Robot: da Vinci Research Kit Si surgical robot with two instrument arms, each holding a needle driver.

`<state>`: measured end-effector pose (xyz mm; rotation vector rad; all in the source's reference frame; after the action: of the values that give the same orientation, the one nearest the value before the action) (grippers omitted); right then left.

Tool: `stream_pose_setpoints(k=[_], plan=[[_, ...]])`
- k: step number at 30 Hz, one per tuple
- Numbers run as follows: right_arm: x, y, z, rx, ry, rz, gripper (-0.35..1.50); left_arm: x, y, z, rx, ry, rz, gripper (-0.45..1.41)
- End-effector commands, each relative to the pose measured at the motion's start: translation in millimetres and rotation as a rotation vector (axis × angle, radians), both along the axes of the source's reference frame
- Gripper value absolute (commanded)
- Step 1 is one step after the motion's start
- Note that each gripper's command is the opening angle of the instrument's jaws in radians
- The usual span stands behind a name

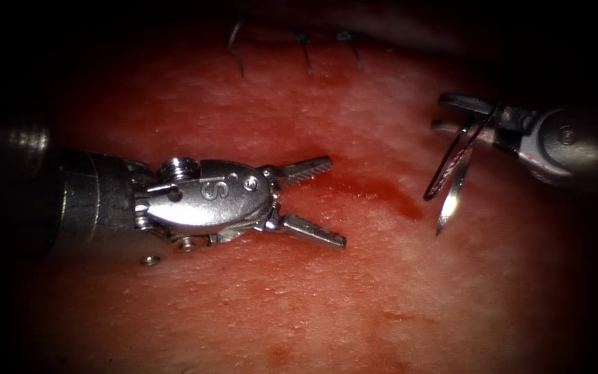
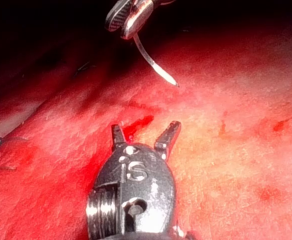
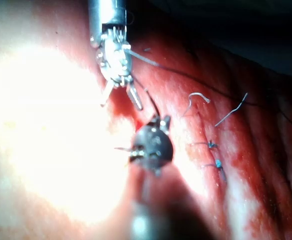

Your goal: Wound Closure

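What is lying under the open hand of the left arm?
Under the left hand lies bare tissue with a streak of red fluid; its open jaws hold nothing. The tissue beneath its metal body is covered. The needle hangs apart, held in the right hand.

The curved needle [image 1: 451, 181] hangs at the right of the endoscope view, clamped around its middle in the right tool [image 1: 451, 114], its bright tip pointing down, clear of the tissue [image 1: 354, 277]. Dark thread [image 1: 444, 166] loops beside it. The tissue is pale pink, wet with red fluid [image 1: 382, 194] at centre. Stitched thread ends [image 1: 237, 48] stand along the upper edge. The left tool [image 1: 327, 201], centre-left, holds nothing, jaws spread.
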<state>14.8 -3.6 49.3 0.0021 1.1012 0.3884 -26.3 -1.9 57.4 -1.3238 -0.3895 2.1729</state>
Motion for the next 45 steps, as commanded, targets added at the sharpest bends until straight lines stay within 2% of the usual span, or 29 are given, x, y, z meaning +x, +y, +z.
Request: stream_pose_setpoints(k=[1, 4, 5, 13, 20, 22, 30, 31, 35, 40, 45], plan=[[0.6, 0.1, 0.9, 0.002, 0.011, -0.006, -0.35, -0.6, 0.0, 1.1, -0.008, 0.008, 0.01, -0.08], [0.4, 0.2, 1.3, -0.001, 0.019, -0.015, -0.35, -0.6, -0.5, 3.6, -0.053, 0.032, 0.043, -0.43], [0.3, 0.2, 1.4, -0.002, 0.017, -0.014, -0.35, -0.6, -0.6, 4.1, -0.055, 0.037, 0.048, -0.45], [-0.1, 0.4, 1.9, -0.005, 0.011, -0.016, -0.35, -0.5, -4.4, 6.4, -0.031, 0.165, 0.169, -0.45], [0.2, 0.2, 2.1, -0.008, 0.014, -0.018, -0.35, 0.5, -6.6, 8.3, 0.035, 0.258, 0.205, -0.3], [0.5, 0.3, 2.1, -0.012, 0.028, -0.019, -0.35, 0.9, -7.3, 9.0, 0.047, 0.28, 0.217, -0.2], [2.2, -0.1, 2.7, -0.085, 0.119, -0.047, -0.35, 1.0, -8.1, 8.5, 0.052, 0.288, 0.212, -0.11], [3.1, -0.2, 3.4, -0.139, 0.16, -0.084, -0.35, 0.7, -8.1, 7.7, 0.058, 0.288, 0.209, -0.11], [4.4, -0.4, 4.7, -0.228, 0.179, -0.147, -0.35, 0.3, -7.9, 6.6, 0.071, 0.289, 0.2, -0.11], [6.5, 2.0, 6.3, -0.313, 0.218, -0.188, -0.35, 0.2, -8.0, 5.8, 0.067, 0.288, 0.205, -0.1], [8.6, 3.0, 6.7, -0.392, 0.25, -0.218, -0.35, 0.2, -7.8, 5.7, 0.067, 0.281, 0.199, -0.1]])
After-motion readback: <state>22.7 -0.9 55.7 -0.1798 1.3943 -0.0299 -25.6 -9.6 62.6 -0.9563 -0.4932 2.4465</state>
